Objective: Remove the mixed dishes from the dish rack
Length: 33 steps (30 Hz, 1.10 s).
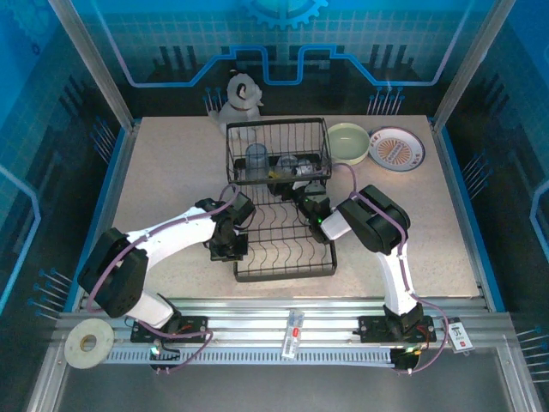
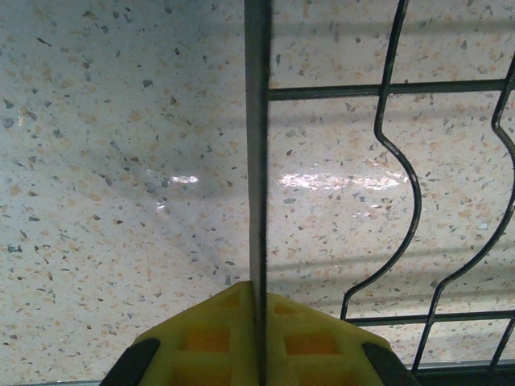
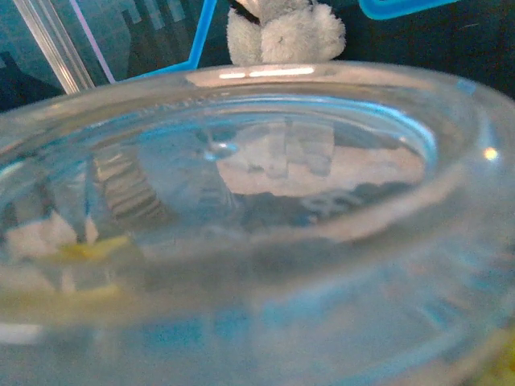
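Bracing: the left claw (image 2: 257, 301) is clenched on the straight edge bar of the black wire rack (image 1: 283, 273), on its left side.

The right claw (image 1: 307, 196) reaches into the raised basket at the rack's far end with its jaws wide. A clear glass (image 3: 265, 233) sits hard against its camera, with a yellow fingertip (image 3: 505, 363) just beside the wall. We cannot tell whether the jaws press the glass or merely straddle it.

Key relation: the glass lies straight ahead of the right claw, toward the stuffed dog (image 3: 282, 28). Its long axis looks upright, so we judge the exit is up over the basket wall. The right arm is nearer.

Materials: the glass is smooth, slick and faintly ribbed. The rack is thin hard wire, and the table (image 1: 171, 172) is speckled.

The green bowl (image 1: 347, 142) and orange-patterned plate (image 1: 396, 148) lie on the table right of the rack.
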Tool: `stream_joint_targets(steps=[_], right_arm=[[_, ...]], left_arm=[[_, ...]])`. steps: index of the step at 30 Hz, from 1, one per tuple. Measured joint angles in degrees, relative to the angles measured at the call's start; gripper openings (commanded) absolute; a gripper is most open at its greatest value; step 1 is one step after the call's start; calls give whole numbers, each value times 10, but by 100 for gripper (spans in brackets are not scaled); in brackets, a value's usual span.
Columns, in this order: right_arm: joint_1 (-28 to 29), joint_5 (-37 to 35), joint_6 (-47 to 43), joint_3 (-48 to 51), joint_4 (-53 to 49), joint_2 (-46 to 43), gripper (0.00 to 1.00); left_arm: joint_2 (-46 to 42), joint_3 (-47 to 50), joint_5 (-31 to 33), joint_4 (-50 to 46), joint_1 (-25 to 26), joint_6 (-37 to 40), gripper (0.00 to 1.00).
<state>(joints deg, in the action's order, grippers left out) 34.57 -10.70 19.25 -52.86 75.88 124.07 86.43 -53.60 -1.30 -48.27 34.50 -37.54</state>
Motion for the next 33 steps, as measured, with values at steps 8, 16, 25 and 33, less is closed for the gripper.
stream_joint_targets(steps=[8,16,25,33], right_arm=[[-8,27,-24,-2,-12,-7,60],[-28,98,-45,-3,-18,-7,61],[-47,170,-82,-17,-58,-20,62],[-62,204,-108,-23,-95,-37,63]], left_arm=[[2,-2,-1,-4,-2,0,0],[2,-3,-7,1,-2,0,0],[5,-3,-18,9,-2,-11,0],[10,-6,-42,27,1,-24,0]])
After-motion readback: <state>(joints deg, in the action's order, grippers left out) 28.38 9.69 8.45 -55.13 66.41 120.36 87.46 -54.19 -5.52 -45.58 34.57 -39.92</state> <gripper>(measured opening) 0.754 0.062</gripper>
